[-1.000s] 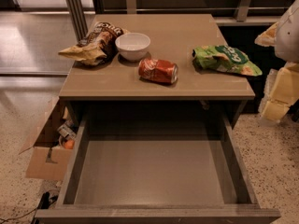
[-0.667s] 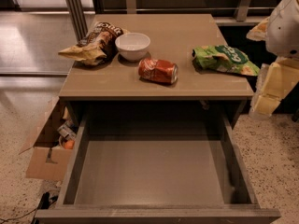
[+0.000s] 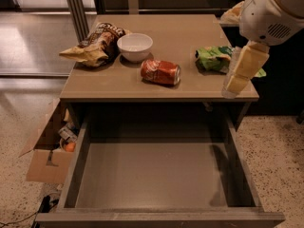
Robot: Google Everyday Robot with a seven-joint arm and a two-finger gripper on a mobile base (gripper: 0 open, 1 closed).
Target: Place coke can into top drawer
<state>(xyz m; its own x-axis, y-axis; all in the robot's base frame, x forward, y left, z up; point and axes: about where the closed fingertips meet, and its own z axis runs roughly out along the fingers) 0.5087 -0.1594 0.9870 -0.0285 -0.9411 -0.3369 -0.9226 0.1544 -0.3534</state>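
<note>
The coke can [image 3: 160, 72] lies on its side on the cabinet top [image 3: 180, 37], just right of the white bowl [image 3: 135, 46]. The top drawer [image 3: 152, 175] is pulled fully open below the cabinet top and its bottom is bare. My gripper [image 3: 232, 87] hangs down from the white arm joint [image 3: 273, 13] at the right edge of the cabinet top. It is to the right of the can and apart from it, and partly covers the green chip bag [image 3: 213, 58]. It holds nothing that I can see.
A brown-yellow chip bag [image 3: 95, 44] lies at the left of the cabinet top, next to the bowl. An open cardboard box [image 3: 47, 151] with clutter stands on the speckled floor left of the drawer. A dark cable [image 3: 45, 205] lies by the drawer's front left corner.
The arm and gripper have moved left and further into view, from beside the cabinet to over its right edge. The can, bowl, bags and drawer have not moved.
</note>
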